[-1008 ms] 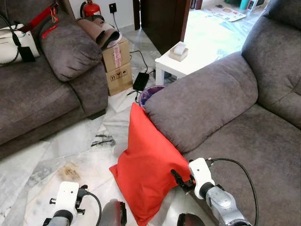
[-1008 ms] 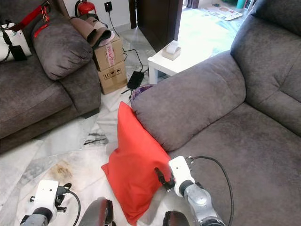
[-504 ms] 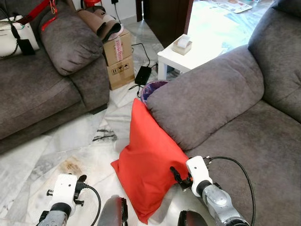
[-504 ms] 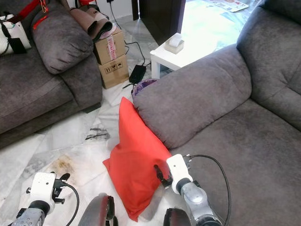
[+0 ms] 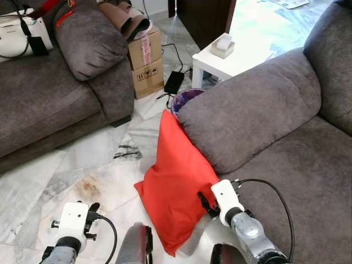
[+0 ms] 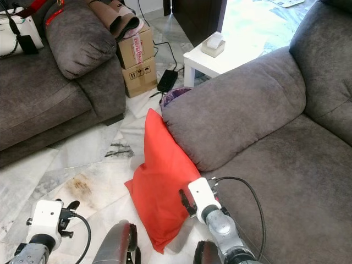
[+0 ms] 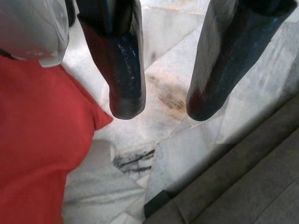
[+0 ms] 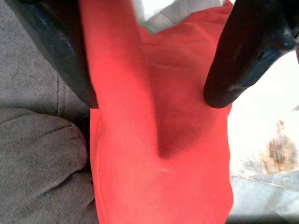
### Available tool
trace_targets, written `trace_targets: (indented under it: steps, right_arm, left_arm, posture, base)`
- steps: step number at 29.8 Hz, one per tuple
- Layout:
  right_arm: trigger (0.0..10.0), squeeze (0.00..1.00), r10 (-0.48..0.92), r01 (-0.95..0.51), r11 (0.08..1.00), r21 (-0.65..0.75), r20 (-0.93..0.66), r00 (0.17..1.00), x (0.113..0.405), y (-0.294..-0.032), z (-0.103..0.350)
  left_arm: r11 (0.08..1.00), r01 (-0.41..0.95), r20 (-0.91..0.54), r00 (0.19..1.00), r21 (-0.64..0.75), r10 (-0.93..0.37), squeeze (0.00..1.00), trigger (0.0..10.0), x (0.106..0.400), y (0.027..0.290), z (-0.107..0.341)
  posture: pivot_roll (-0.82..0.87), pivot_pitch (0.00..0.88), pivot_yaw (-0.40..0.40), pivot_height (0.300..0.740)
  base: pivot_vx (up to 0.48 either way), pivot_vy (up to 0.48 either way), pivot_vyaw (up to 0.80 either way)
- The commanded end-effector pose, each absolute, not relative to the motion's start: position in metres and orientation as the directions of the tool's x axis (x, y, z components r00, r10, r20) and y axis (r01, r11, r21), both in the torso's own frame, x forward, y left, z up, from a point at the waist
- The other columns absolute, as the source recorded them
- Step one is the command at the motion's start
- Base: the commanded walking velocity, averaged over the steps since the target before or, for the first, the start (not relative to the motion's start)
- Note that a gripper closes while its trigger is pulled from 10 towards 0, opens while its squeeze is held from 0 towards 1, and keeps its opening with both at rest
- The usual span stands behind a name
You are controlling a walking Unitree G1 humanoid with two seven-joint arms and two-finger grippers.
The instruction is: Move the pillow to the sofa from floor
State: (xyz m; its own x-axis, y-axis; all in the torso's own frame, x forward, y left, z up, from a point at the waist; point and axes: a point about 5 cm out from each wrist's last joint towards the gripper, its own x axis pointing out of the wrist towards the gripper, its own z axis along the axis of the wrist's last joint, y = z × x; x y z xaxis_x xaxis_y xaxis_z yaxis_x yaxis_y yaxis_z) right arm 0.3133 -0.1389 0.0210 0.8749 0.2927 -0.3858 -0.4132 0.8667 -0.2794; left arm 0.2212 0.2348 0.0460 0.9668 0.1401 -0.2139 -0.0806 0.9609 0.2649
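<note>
Hovering low over the marble floor (image 5: 66,170), the left hand (image 7: 163,100) has its fingers spread. Beside it, the red pillow (image 5: 176,187) stands on the floor, leaning against the sofa (image 5: 258,115). The right hand (image 8: 149,93), fingers spread, straddles the pillow's edge.

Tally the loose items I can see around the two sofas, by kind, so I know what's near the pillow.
Red pillow: 1
Cardboard boxes: 2
White side table: 1
Tissue box: 1
Black power adapter: 1
Purple-lined bin: 1
White handbag: 1
Total: 8
</note>
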Motion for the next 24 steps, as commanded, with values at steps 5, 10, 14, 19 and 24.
trace_targets:
  steps: [5, 10, 14, 19, 24]
  right_arm:
    - [0.0, 0.0, 0.275, -0.415, 0.862, -0.29, -0.421, 0.864, 0.3078, -0.1422, 0.0135]
    - [0.0, 0.0, 0.257, -0.418, 0.839, -0.349, -0.423, 0.869, 0.3089, -0.1438, 0.0142]
    - [0.0, 0.0, 0.25, -0.414, 0.83, -0.373, -0.414, 0.875, 0.3109, -0.1433, 0.0163]
    - [0.0, 0.0, 0.256, -0.421, 0.822, -0.384, -0.411, 0.875, 0.3122, -0.1405, 0.0176]
    - [0.0, 0.0, 0.246, -0.42, 0.814, -0.4, -0.417, 0.875, 0.3117, -0.1389, 0.0163]
  left_arm:
    - [0.959, -0.07, -0.245, 0.959, 0.274, 0.14, 0.0, 10.0, 0.2167, 0.2354, 0.0429]
    - [0.958, -0.069, -0.248, 0.958, 0.277, 0.141, 0.0, 10.0, 0.2167, 0.234, 0.0438]
    - [0.957, -0.071, -0.246, 0.959, 0.282, 0.144, 0.0, 10.0, 0.2168, 0.2351, 0.0438]
    - [0.957, -0.086, -0.241, 0.958, 0.279, 0.156, 0.0, 10.0, 0.2172, 0.238, 0.0435]
    - [0.956, -0.088, -0.241, 0.957, 0.28, 0.159, 0.0, 10.0, 0.2176, 0.2377, 0.0442]
  posture:
    - [0.24, 0.279, 0.037, 0.622]
    - [0.24, 0.274, 0.035, 0.622]
    - [0.24, 0.271, 0.033, 0.622]
    - [0.24, 0.263, 0.029, 0.622]
    - [0.24, 0.251, 0.029, 0.622]
  base:
    - [0.0, 0.0, 0.0]
    - [0.0, 0.0, 0.0]
    - [0.0, 0.0, 0.0]
    - [0.0, 0.0, 0.0]
    - [0.0, 0.0, 0.0]
